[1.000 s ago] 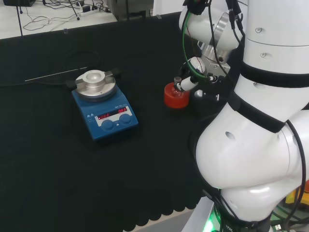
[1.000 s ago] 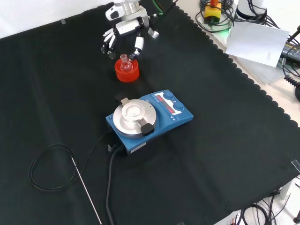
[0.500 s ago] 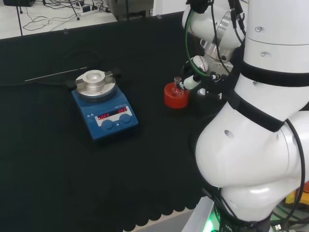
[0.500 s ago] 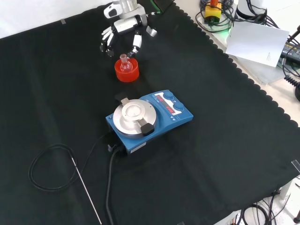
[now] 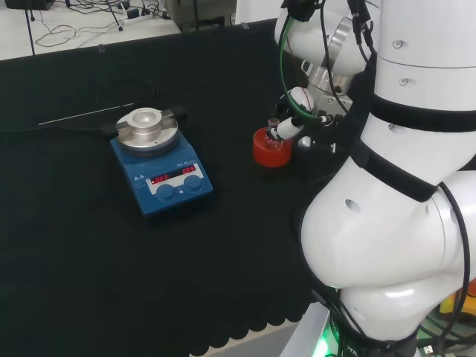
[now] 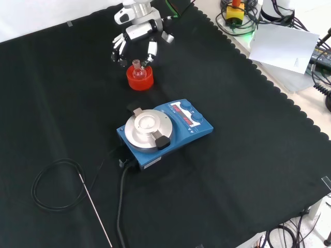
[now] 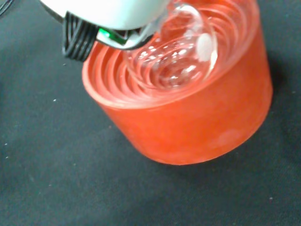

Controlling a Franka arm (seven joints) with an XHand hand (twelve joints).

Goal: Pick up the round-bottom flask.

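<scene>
we see the round-bottom flask [image 6: 137, 71] seated in its red ribbed stand [image 6: 140, 78]; our hand [image 6: 136, 40], fingers spread wide, hovers just behind; grasp and lift remain.

The round-bottom flask [image 6: 137, 71] was small, of clear glass, and stood upright with its neck pointing up. Its bulb [image 7: 174, 61] sat in the ribbed recess of a red ring stand [image 6: 139, 78] on the black-clothed surface [image 6: 232, 170].

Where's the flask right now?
The flask sits in the red stand, upper left of centre in the front view, beyond the blue hotplate, with the hand just behind it.
</scene>
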